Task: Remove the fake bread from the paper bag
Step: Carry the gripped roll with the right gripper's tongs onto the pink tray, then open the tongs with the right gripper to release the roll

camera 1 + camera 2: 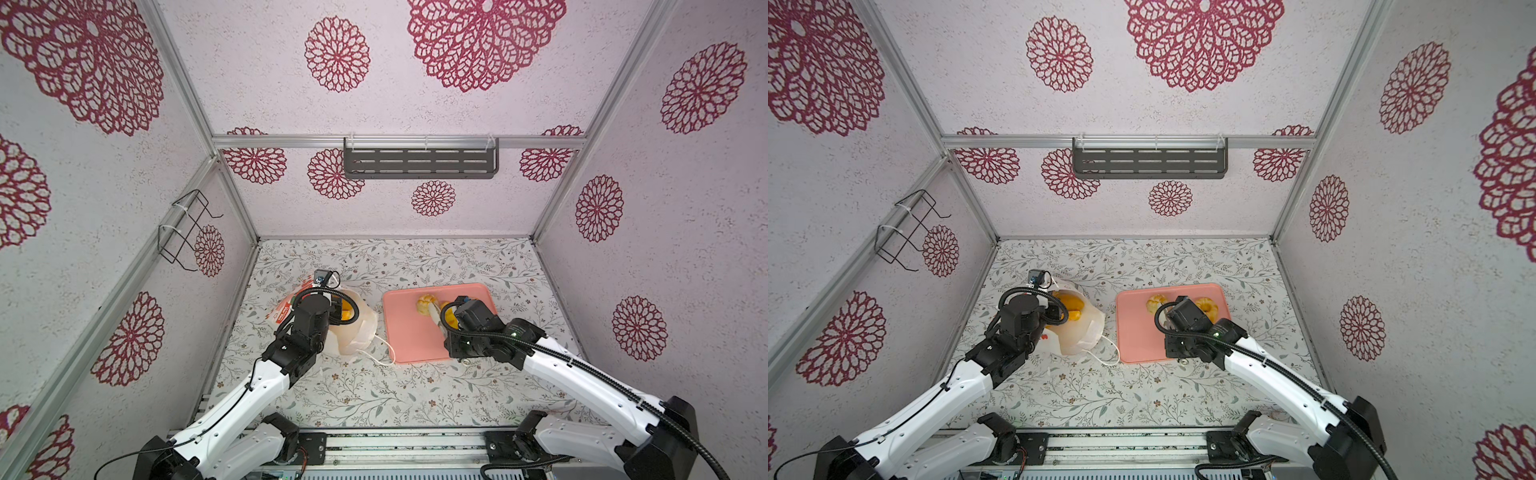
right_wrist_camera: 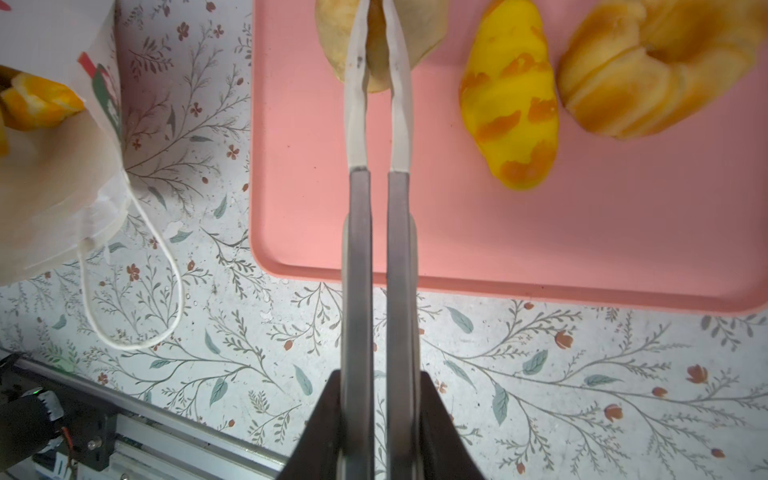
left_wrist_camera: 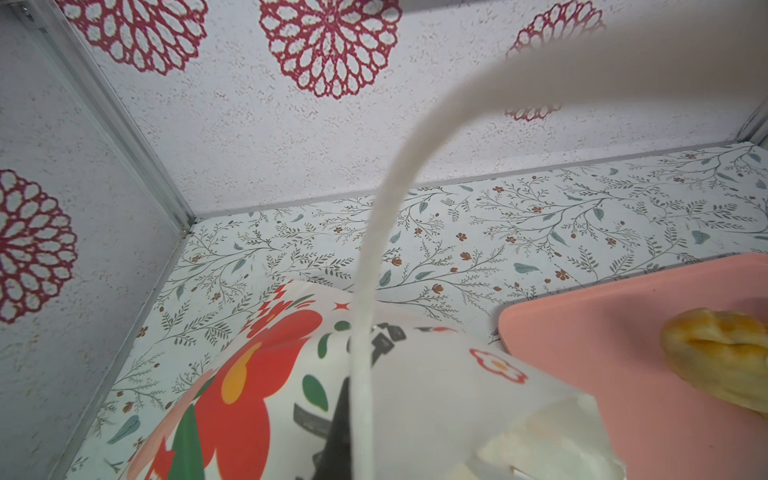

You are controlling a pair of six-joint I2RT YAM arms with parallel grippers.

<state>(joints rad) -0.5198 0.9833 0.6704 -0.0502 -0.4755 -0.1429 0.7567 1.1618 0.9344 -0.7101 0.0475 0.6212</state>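
The pink tray (image 1: 409, 345) lies on the flowery worktop (image 1: 374, 395), on the right in both top views. Three toy breads are on it. The right gripper (image 2: 376, 16) reaches in over the near edge of the tray and is clenched on the pale bun (image 2: 332, 37) at the far part of the tray. Its two long thin fingers (image 2: 357, 104) pinch a ridge in the middle of that bun. Near it lies the yellow roll (image 2: 511, 104) with orange patches. Right next to the roll is the ring bun (image 2: 656, 70).

The paper bag (image 1: 357, 332) sits to the left of the tray, near it but not touching. Its mouth is open and faces right, toward the tray. More orange bread (image 1: 1069, 305) is inside the bag.

The left gripper (image 3: 338, 415) is at the far rim of the bag and is clenched on the paper edge there. The left wrist view shows a big red flower on the front of the bag. One white cord handle (image 3: 365, 270) bends up close past that camera. The other cord handle (image 2: 137, 346) lies in a loop on the worktop between the bag and the tray.
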